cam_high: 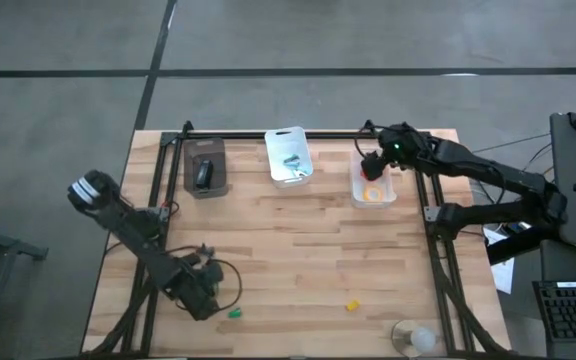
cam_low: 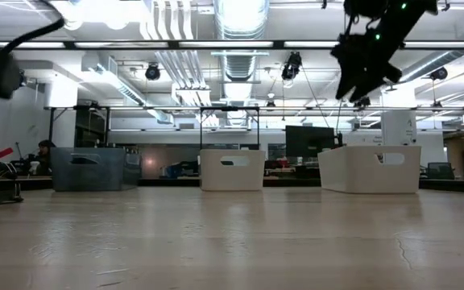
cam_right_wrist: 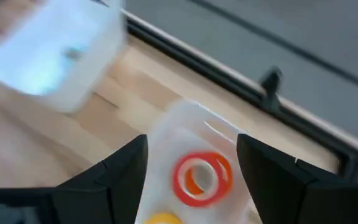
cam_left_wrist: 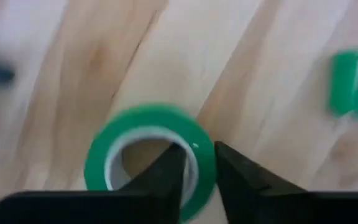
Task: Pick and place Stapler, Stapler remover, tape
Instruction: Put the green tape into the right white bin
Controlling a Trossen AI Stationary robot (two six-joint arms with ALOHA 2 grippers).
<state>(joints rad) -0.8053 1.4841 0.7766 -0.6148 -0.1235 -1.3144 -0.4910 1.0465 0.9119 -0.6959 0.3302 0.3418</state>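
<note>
My left gripper (cam_left_wrist: 199, 149) is near the table's near left corner (cam_high: 204, 288), shut on a green ring-shaped tape roll (cam_left_wrist: 104, 149). The gripper hides that roll in the high view. My right gripper (cam_right_wrist: 192, 146) hovers open above the far right white bin (cam_high: 388, 195), in the low view high up (cam_low: 367, 60). A red-orange tape ring (cam_right_wrist: 202, 177) lies flat in that bin with a yellow piece (cam_right_wrist: 163, 218) beside it. Its fingers stand apart on either side of the ring and touch nothing. My left gripper pinches the wall of the green roll (cam_left_wrist: 207, 180). One finger (cam_left_wrist: 163, 177) is inside the open centre and the other (cam_left_wrist: 244, 180) is outside the ring. The fingers come from above, pointing down. I cannot tell whether the roll is clear of the wood.
A small green thing (cam_high: 235, 313) lies right of the left gripper, and a small yellow thing (cam_high: 351, 304) lies farther right. A clear round object (cam_high: 413, 338) sits at the near edge. A dark bin (cam_high: 205, 167) and a middle white bin (cam_high: 289, 157) stand along the far edge.
</note>
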